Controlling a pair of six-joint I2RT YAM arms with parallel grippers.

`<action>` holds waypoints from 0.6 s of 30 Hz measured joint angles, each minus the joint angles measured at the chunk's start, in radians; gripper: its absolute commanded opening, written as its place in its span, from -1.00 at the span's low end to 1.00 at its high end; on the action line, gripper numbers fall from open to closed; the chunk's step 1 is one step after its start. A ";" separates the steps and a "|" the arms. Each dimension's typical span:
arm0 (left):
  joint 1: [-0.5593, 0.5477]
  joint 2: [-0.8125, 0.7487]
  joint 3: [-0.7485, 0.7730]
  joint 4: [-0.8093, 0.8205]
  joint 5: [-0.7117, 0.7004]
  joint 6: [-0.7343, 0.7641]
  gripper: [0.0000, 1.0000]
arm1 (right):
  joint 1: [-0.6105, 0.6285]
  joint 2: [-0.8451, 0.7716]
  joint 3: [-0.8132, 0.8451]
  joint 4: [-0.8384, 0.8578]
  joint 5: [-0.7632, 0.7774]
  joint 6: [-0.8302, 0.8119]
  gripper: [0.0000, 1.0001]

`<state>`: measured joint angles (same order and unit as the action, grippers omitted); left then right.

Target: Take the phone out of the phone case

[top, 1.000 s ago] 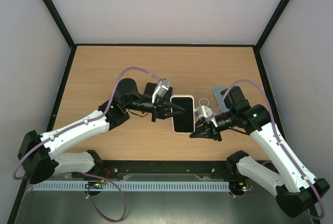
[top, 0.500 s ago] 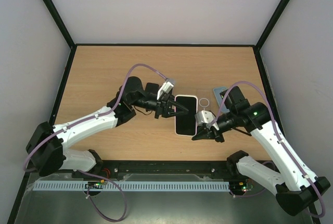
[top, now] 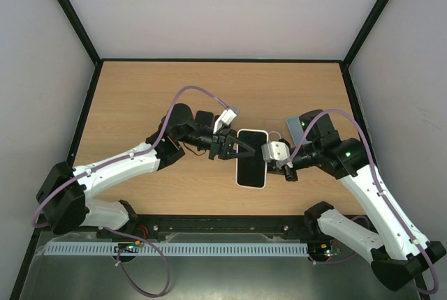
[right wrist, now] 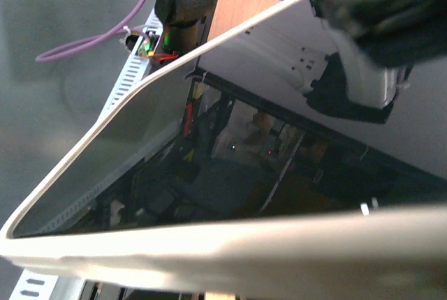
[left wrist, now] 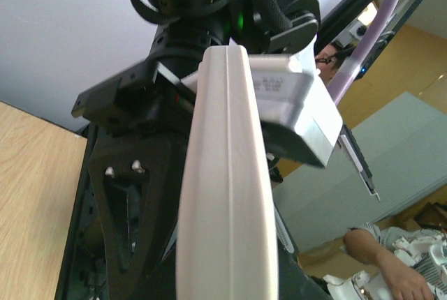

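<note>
The phone (top: 251, 160), dark screen up, sits in its white phone case (top: 239, 169) and is held above the middle of the table. My left gripper (top: 236, 148) is shut on the case's upper left edge. My right gripper (top: 271, 155) is beneath the case's right edge. In the left wrist view the case (left wrist: 227, 209) appears edge-on, with the right arm's wrist behind it. The right wrist view shows the phone's glossy screen (right wrist: 230, 160) and the case's rim (right wrist: 244, 244) across the bottom. Neither wrist view shows its own fingertips.
A black flat object (top: 203, 118) lies on the wooden table (top: 140, 98) behind the left wrist. A pale blue object (top: 294, 123) lies behind the right wrist. Black frame posts and grey walls enclose the table.
The phone in its case has shifted right and toward the near edge. My left arm has stretched further right. My right gripper has moved from the phone's lower right corner up to its right edge.
</note>
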<state>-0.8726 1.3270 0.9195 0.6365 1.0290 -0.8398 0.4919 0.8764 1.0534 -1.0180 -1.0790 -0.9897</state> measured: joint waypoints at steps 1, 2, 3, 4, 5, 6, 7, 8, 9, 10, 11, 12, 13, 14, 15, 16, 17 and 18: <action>0.000 -0.001 0.000 -0.010 0.001 0.008 -0.95 | -0.001 -0.003 0.001 0.009 0.000 0.011 -0.50; 0.001 -0.003 0.001 -0.026 0.003 0.019 -0.95 | -0.001 -0.004 0.003 0.011 0.000 0.023 -0.43; 0.005 -0.008 0.001 -0.043 0.007 0.031 -0.95 | -0.001 -0.006 0.005 0.012 0.002 0.036 -0.35; 0.013 -0.016 0.001 -0.066 0.008 0.045 -0.95 | -0.002 -0.008 0.008 0.009 0.005 0.039 -0.27; 0.019 -0.029 0.001 -0.094 0.008 0.066 -0.95 | -0.002 -0.013 0.011 0.007 0.008 0.047 -0.21; 0.024 -0.050 0.002 -0.135 0.003 0.100 -0.95 | -0.002 -0.018 0.013 0.002 0.010 0.051 -0.16; 0.031 -0.072 0.003 -0.171 -0.006 0.133 -0.95 | -0.002 -0.025 0.016 -0.006 0.013 0.056 -0.14; 0.035 -0.095 0.008 -0.213 -0.019 0.175 -0.95 | -0.002 -0.030 0.016 -0.018 0.013 0.055 -0.13; 0.037 -0.117 0.016 -0.251 -0.039 0.212 -0.95 | -0.002 -0.032 0.018 -0.035 0.012 0.052 -0.12; 0.038 -0.132 0.021 -0.273 -0.055 0.238 -0.95 | -0.002 -0.031 0.019 -0.057 0.010 0.048 -0.12; 0.038 -0.146 0.024 -0.286 -0.073 0.268 -0.95 | -0.002 -0.027 0.020 -0.076 0.008 0.042 -0.12; 0.038 -0.157 0.024 -0.291 -0.089 0.285 -0.95 | -0.002 -0.021 0.023 -0.101 0.004 0.031 -0.12; 0.038 -0.165 0.024 -0.293 -0.104 0.299 -0.95 | -0.002 -0.012 0.029 -0.126 -0.001 0.024 -0.13; 0.038 -0.168 0.024 -0.293 -0.112 0.311 -0.95 | -0.002 -0.005 0.036 -0.142 -0.006 0.020 -0.14; 0.038 -0.168 0.024 -0.293 -0.121 0.321 -0.95 | -0.002 0.003 0.041 -0.152 -0.011 0.017 -0.14; 0.038 -0.168 0.024 -0.294 -0.129 0.328 -0.95 | -0.002 0.010 0.045 -0.159 -0.016 0.018 -0.15; 0.038 -0.167 0.024 -0.300 -0.137 0.335 -0.95 | -0.002 0.013 0.047 -0.159 -0.019 0.023 -0.16; 0.038 -0.167 0.024 -0.306 -0.141 0.341 -0.95 | -0.002 0.013 0.047 -0.158 -0.023 0.033 -0.17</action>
<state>-0.8345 1.1595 0.9432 0.3302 0.8883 -0.4992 0.4904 0.8890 1.1007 -1.1763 -1.1015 -0.9569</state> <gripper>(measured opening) 0.101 0.428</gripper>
